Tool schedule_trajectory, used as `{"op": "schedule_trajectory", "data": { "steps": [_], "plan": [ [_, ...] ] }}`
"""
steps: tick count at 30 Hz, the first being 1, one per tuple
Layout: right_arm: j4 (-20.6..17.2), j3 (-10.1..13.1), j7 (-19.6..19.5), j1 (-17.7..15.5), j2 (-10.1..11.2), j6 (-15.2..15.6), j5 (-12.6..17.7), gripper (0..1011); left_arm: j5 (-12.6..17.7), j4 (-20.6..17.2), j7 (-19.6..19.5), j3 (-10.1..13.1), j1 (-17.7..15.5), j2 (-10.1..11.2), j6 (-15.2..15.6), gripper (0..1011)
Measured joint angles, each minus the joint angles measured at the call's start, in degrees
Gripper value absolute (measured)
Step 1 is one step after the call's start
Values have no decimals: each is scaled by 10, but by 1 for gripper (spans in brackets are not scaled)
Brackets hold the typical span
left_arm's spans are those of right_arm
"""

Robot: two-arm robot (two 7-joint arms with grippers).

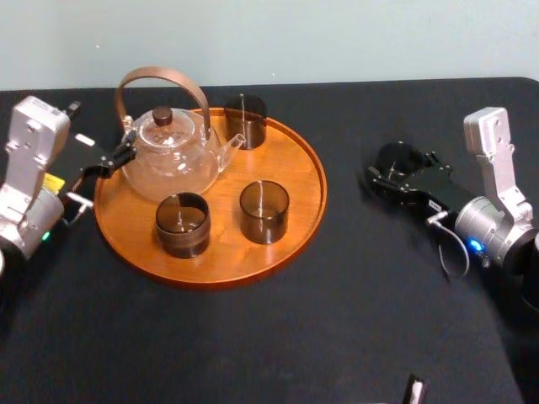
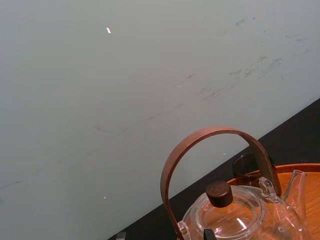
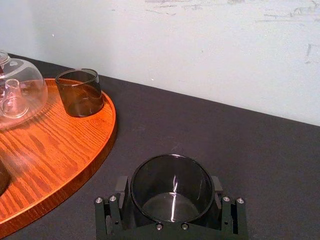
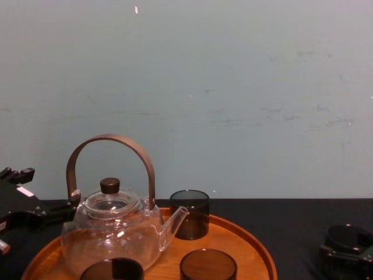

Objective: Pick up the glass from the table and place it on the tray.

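Note:
A dark smoked glass (image 3: 170, 186) stands on the black table (image 1: 354, 278) to the right of the tray. My right gripper (image 3: 169, 192) is open around the glass, one finger on each side of it; the same glass (image 1: 399, 157) and gripper (image 1: 394, 174) appear in the head view. The round orange-brown tray (image 1: 303, 181) carries a clear teapot (image 1: 171, 154) with a brown hoop handle and three dark glasses (image 1: 264, 211). My left gripper (image 1: 108, 164) hovers open at the tray's left rim, beside the teapot, holding nothing.
A pale wall (image 4: 233, 87) runs behind the table's far edge. A stretch of bare black table (image 1: 345, 185) lies between the tray's right rim and the glass between my right gripper's fingers. A small dark object (image 1: 414, 390) sits at the table's front edge.

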Motion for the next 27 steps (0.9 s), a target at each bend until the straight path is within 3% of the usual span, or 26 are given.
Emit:
{"op": "schedule_trajectory", "data": {
  "steps": [8,14,27],
  "plan": [
    [-1,0,0,-1,0,0,0,1003,0,0,0,0,0,0,0,1001],
    [-2,1,0,-1,1,1,0,904,0,0,0,0,0,0,0,1001],
    [-3,1,0,-2,1,1,0,904,0,0,0,0,0,0,0,1001]
  ]
}}
